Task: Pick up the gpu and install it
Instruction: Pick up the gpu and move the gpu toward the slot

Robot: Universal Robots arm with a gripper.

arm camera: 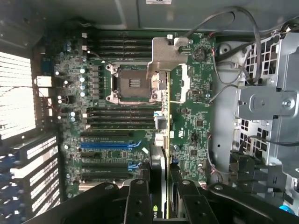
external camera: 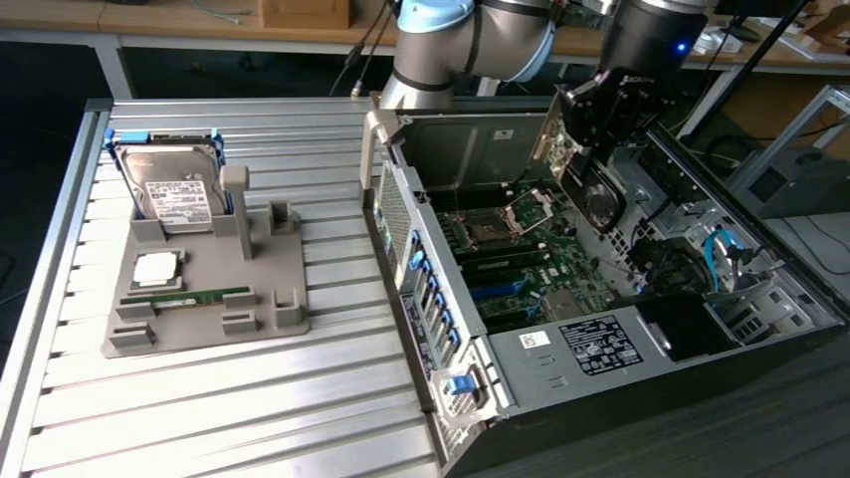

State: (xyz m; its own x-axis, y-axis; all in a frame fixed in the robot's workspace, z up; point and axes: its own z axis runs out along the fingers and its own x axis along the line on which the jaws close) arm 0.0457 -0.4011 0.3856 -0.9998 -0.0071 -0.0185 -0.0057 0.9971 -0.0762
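Observation:
My gripper (external camera: 600, 119) hangs over the open computer case (external camera: 439, 329) and is shut on the gpu (external camera: 591, 194). The card hangs edge-down above the motherboard (external camera: 525, 264), its round black fan facing outward. In the wrist view the gpu (arm camera: 159, 161) runs edge-on between my two black fingers (arm camera: 138, 198), and its silver end bracket (arm camera: 167, 53) sticks out at the far end. Beneath it lies the green motherboard (arm camera: 196, 121) with its blue and black expansion slots (arm camera: 108, 145) and the bare CPU socket (arm camera: 131, 84).
At the exterior view's left, a grey holder (external camera: 199, 289) on the slatted metal table (external camera: 239, 398) carries a silver hard drive (external camera: 173, 189), a CPU (external camera: 157, 267) and a green RAM stick (external camera: 186, 296). Cables (arm camera: 233, 56) and a drive cage (external camera: 724, 289) crowd the case's far side.

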